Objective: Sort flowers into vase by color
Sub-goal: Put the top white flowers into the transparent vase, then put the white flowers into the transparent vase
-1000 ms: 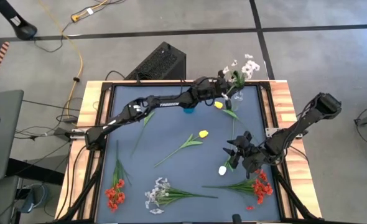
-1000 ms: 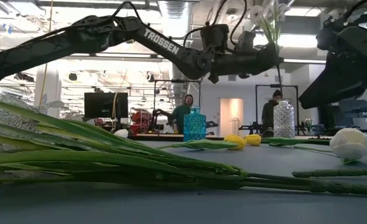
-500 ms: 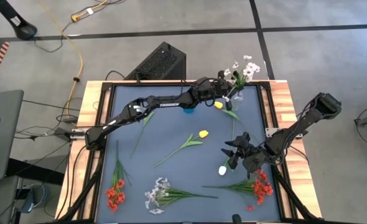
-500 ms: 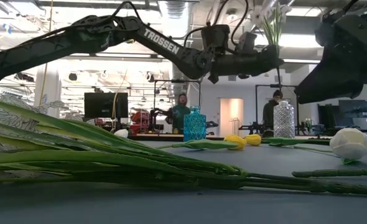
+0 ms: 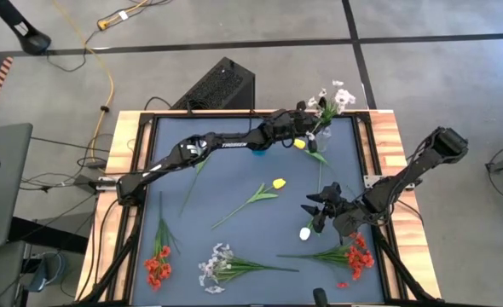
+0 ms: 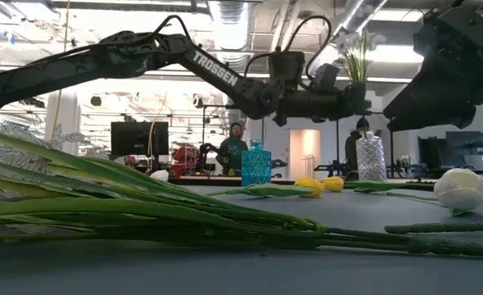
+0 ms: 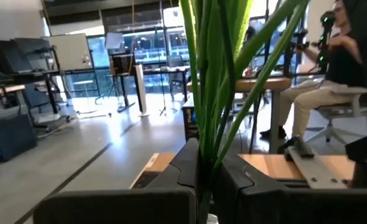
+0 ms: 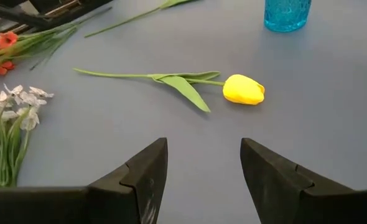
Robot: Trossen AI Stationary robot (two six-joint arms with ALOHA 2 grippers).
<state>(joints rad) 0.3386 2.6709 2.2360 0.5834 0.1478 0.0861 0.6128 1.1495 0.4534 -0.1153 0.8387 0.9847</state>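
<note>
Left gripper [image 5: 306, 128] is pinched on the green stems of a pale lilac-white spray [image 5: 334, 95], held over the clear glass vase [image 6: 371, 157] at the table's far edge (blue vase [image 5: 257, 151] nearby). Right gripper [image 5: 314, 210] hovers with fingers spread above the mat, near a white tulip [image 5: 304, 233] and yellow tulip [image 8: 243, 89].

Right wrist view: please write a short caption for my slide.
Open right end effector above the mat, facing a yellow tulip and a blue vase.

Legible markings: one brand name only.
"TROSSEN" in white capitals on left arm [image 6: 213, 70] forearm link, low view; same lettering present in high view but smaller.
</note>
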